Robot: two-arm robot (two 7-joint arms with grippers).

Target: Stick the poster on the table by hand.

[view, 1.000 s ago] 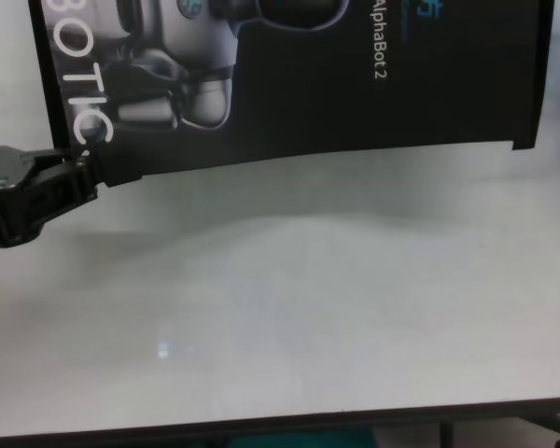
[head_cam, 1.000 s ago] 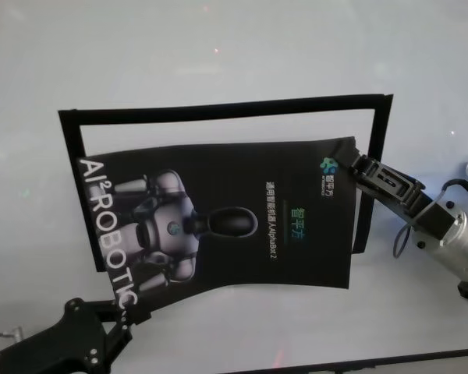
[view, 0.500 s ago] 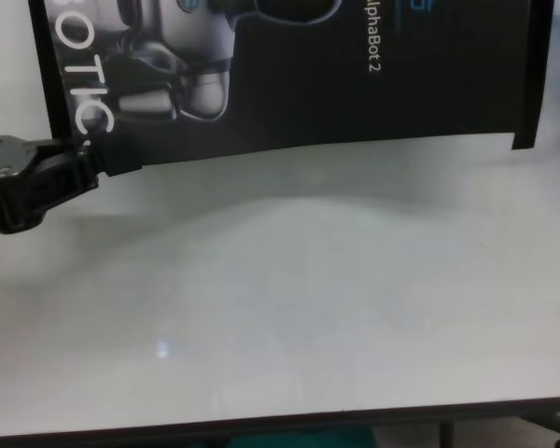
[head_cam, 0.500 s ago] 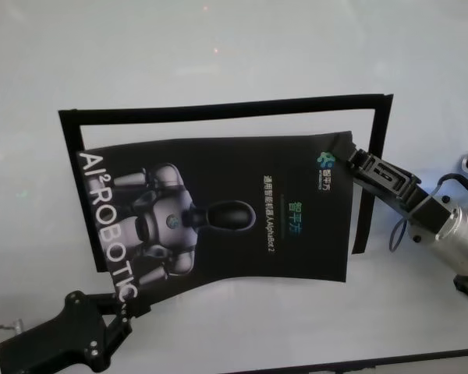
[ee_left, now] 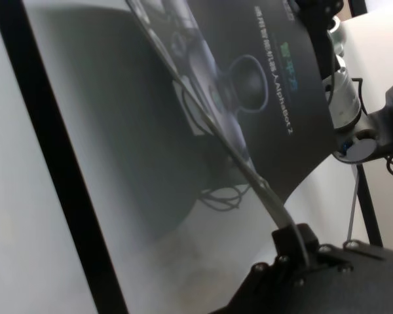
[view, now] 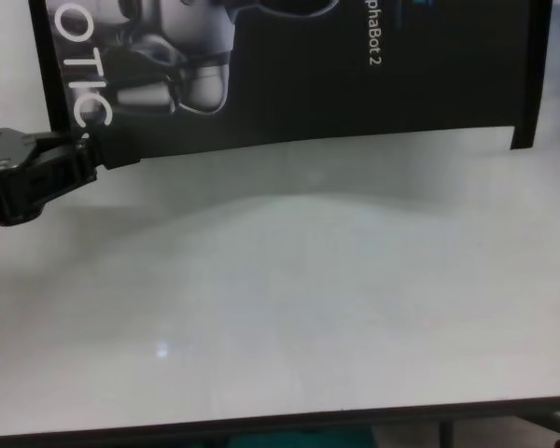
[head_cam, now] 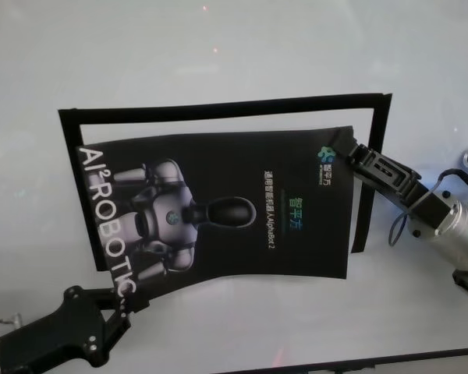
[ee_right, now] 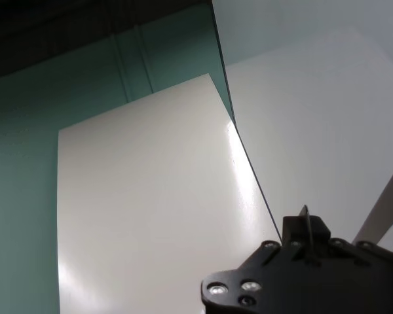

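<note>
so, poster: the poster (head_cam: 218, 210) hangs between the two arms, held just above the table (head_cam: 218, 54), inside and partly over a black outline frame (head_cam: 226, 109) marked on the top.
left claw: the left gripper (head_cam: 121, 308) is pressed together on the near-left corner, by the white lettering; the chest view shows it pinching that corner too.
right claw: the right gripper (head_cam: 342, 152) pinches the far-right corner beside the small logo.
risk, slack: i'd guess the sheet bows between the two held corners, so if it is lowered like this it may trap a bubble or crease.
risk, aim: the sheet sits skewed to the frame; pressed down now, i think it would stick crooked.
risk, slip: two diagonal corner grips are thin holds; a tug from either arm could pull a corner free or tear it.
poster surface: black, glossy, thin and limp, rectangular, curling at the free edges.
table surface: plain white, smooth, faintly shiny, flat and wide.
frame: narrow matte black strip, open on the near side.
</note>
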